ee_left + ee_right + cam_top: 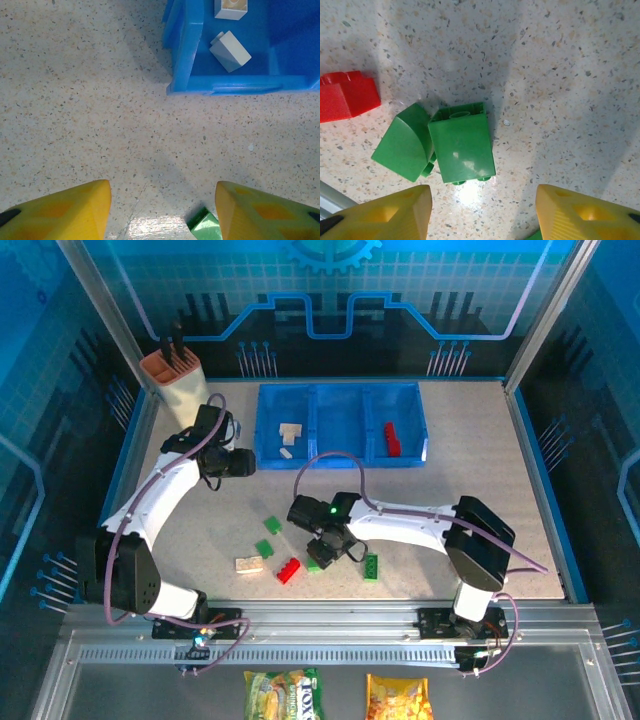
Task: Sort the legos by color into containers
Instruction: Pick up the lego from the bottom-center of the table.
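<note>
Your right pincer (482, 212) hangs spread and empty just over two touching green legos (455, 142) on the tabletop (560, 75), apparently placed to straddle one, while your left pincer (162, 202) gapes empty near the blue containers (186, 45).

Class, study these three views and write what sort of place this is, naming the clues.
Probably a robotics lab test cell: a left arm and right arm bolted at the table edge, an aluminium post and blue printed panels enclosing it, and legos with blue containers as props.
</note>
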Tool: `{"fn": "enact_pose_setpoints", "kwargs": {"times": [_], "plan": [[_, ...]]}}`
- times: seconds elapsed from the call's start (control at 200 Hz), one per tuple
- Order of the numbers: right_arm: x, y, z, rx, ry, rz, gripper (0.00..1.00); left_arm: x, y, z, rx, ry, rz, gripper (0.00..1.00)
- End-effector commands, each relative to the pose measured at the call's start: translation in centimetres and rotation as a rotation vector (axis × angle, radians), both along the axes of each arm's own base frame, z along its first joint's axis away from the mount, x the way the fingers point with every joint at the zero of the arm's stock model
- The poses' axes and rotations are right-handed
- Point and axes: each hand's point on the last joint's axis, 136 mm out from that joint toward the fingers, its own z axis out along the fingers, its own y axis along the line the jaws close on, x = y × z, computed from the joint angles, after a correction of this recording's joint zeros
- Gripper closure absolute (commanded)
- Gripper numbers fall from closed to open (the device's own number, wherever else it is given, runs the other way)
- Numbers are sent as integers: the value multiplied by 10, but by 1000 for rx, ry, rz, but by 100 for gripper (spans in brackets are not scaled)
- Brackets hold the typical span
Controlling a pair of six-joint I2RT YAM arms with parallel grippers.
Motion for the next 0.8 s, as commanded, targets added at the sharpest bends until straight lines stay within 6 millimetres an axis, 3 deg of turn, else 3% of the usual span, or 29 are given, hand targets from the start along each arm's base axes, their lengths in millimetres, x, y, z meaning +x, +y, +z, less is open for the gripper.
{"fn": "enact_pose_setpoints", "kwargs": {"times": [0.0,0.795], "plan": [[-7,3,-7,-26,31,18,44,-2,-2,-7,-28,28,12,42],[4,4,-23,-71,38,19,51,-2,-3,-8,-33,34,7,42]]}}
